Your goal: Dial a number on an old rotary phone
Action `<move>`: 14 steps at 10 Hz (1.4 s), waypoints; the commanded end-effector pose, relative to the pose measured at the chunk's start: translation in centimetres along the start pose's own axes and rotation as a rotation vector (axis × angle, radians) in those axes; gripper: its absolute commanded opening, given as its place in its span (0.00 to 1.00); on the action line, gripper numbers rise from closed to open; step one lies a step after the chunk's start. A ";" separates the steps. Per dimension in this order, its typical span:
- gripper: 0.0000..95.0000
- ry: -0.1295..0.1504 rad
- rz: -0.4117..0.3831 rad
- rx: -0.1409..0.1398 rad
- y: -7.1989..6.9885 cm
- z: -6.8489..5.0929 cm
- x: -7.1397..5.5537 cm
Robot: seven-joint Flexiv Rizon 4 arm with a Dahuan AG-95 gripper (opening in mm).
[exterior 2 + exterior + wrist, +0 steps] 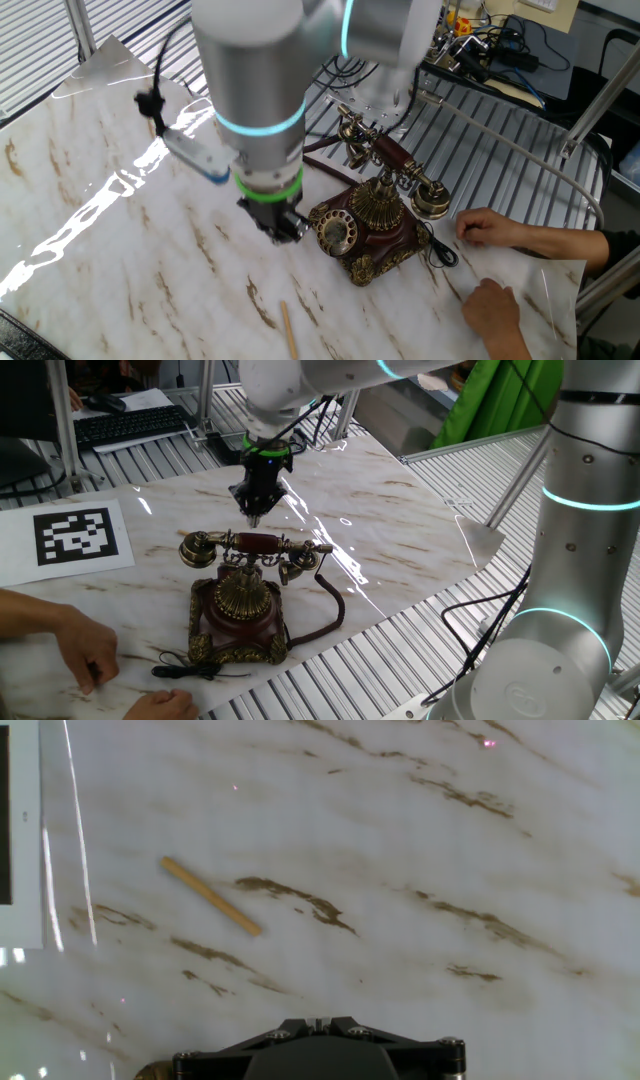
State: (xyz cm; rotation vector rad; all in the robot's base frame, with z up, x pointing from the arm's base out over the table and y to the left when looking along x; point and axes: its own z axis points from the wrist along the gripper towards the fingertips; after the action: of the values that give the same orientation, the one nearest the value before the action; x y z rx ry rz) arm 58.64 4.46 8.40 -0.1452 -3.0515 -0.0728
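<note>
The old rotary phone (240, 610) stands on the marble table, with a red-brown base, brass trim and a brass dial (337, 232). Its handset (255, 545) rests in the cradle, and a dark cord trails off its right side. It also shows in the other fixed view (372, 215). My gripper (253, 513) hangs just beyond the handset, fingers pointing down and pressed together, holding nothing. In the other fixed view the gripper (284, 230) is close beside the dial, a little above the table. In the hand view the gripper (318, 1021) shows closed tips over the marble.
A thin wooden stick (210, 896) lies on the marble, also seen in the other fixed view (288, 328). A person's hands (80, 645) rest by the phone's front. A printed marker sheet (78, 535) and a black keyboard (130, 425) lie further off.
</note>
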 end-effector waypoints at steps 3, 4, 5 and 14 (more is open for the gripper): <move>0.00 -0.007 0.001 0.012 -0.1 3.1 -0.3; 0.00 -0.007 0.001 0.013 -0.1 3.6 -0.4; 0.00 -0.007 0.003 0.015 -0.2 3.9 -0.4; 0.00 0.002 0.006 0.015 -1.0 4.0 -0.5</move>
State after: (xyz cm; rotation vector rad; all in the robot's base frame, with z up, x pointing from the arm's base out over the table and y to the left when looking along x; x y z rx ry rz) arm 58.72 3.63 4.19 -0.1510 -3.0449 -0.0535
